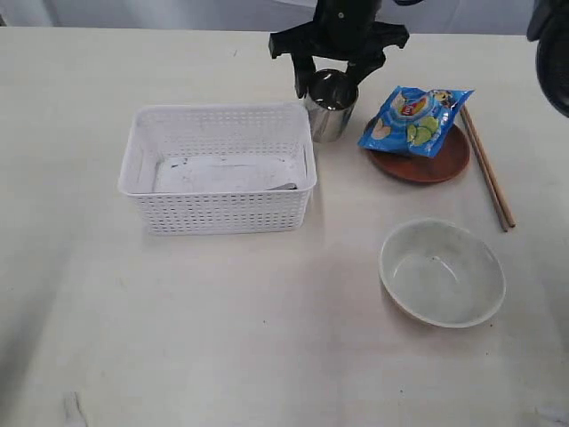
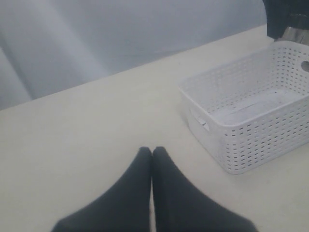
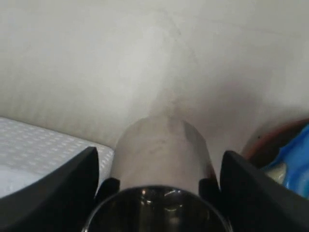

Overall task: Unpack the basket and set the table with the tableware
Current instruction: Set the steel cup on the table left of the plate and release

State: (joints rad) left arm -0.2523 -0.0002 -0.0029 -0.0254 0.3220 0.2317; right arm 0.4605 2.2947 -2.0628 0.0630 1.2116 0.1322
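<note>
Tableware lies spread over the pale, matte cream counter point(image 1: 222, 347) in the exterior view. The right arm reaches in from twelve o'clock. Its black right claw point(image 1: 332, 89) points down and is spread wide around the steel cup point(image 1: 331, 120), with one finger on each side of the shiny cylinder. The cup is upright, just beside the far right corner of the basket point(image 1: 218, 213). The basket is a white plastic rectangle with lattice sides at about ten o'clock, and a pale sheet lies on its floor. At two o'clock a round reddish-brown plate point(image 1: 431, 167) carries a glossy blue snack bag point(image 1: 413, 120). Two slim brown wooden chopsticks point(image 1: 487, 169) lie side by side at three o'clock of the plate, just past its rim. A round off-white bowl point(image 1: 418, 258) rests upright at four o'clock.

In the left wrist view the left claw point(image 2: 152, 152) is held over bare counter point(image 2: 87, 130). Its two dark tapered fingers are pressed together with nothing between them. The basket point(image 2: 251, 140) stands apart from it, showing its perforated wall and short end.

The right wrist view looks down along the steel cup point(image 3: 161, 154). Broad black fingers point(image 3: 58, 193) flank its brushed metal wall, and small dark pads meet it on both sides near the rim, so the right claw point(image 3: 161, 193) clasps the cup at a wide spread. The basket point(image 3: 38, 145) lies to one side of the cup, and the plate point(image 3: 275, 140) with the snack bag point(image 3: 294, 159) lies to the other. Whether the cup's base touches the counter cannot be told.
</note>
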